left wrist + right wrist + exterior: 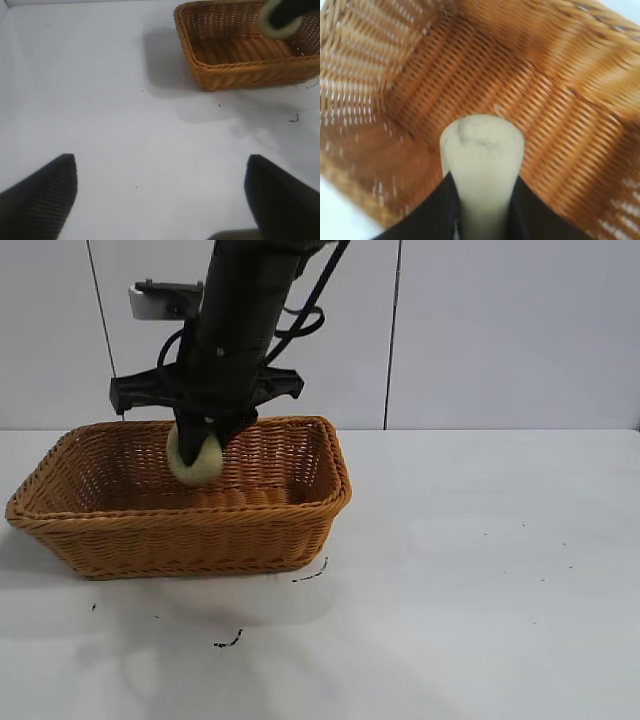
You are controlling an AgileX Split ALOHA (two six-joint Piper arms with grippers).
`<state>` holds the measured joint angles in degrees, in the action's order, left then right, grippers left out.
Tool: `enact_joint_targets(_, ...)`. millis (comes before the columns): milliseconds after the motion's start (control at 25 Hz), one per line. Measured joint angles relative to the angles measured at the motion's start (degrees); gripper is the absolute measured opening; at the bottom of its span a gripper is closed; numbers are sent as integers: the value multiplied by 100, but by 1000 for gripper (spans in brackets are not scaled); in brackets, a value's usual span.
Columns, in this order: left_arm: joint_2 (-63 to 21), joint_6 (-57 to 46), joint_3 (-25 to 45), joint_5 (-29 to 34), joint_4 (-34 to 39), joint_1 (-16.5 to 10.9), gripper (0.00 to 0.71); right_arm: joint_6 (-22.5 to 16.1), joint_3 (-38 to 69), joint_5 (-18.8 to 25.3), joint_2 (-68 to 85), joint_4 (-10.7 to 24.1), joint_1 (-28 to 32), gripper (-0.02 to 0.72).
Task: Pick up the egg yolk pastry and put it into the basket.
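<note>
The egg yolk pastry (pixel 195 462) is a pale yellow lump pinched between the two black fingers of my right gripper (pixel 199 443). It hangs inside the orange-brown wicker basket (pixel 180 540), just above its floor, near the far wall. In the right wrist view the pastry (pixel 482 147) fills the space between the fingers of the gripper (pixel 482 182), with the basket's weave (pixel 560 110) below. My left gripper (pixel 161 160) is open and empty over bare table, away from the basket (pixel 235 75). From there the pastry (pixel 276 26) shows above the basket.
The white table (pixel 480 570) has a few small dark specks (pixel 228 642) in front of the basket. A pale panelled wall stands behind. The left arm does not show in the exterior view.
</note>
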<state>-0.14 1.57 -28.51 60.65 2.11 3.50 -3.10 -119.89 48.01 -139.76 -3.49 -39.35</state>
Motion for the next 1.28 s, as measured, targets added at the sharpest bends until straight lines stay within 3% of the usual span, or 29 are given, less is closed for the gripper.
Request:
enact_joint_targets(200,0,0,0,0,0,0,693,-12,-282,106,6,11,0,556)
enact_joint_targets(280,0,0,0,0,0,0,693,-72,-582,385,6,17,0,618)
enact_joint_targets(360,0,0,0,0,0,0,693,-95,-788,586,6,17,0,630)
enact_joint_targets(400,0,0,0,0,0,0,693,-132,-1225,1028,6,32,0,645)
enact_joint_targets(560,0,0,0,0,0,0,693,-234,-2087,1867,11,185,27,647)
enact_joint_targets(640,0,0,0,0,0,0,693,-240,-2333,2043,15,349,92,647)
enact_joint_targets(840,0,0,0,0,0,0,693,-275,-2473,2119,15,523,643,647)
enact_joint_targets(1280,0,0,0,0,0,0,693,-180,-2473,2120,15,603,2642,647)
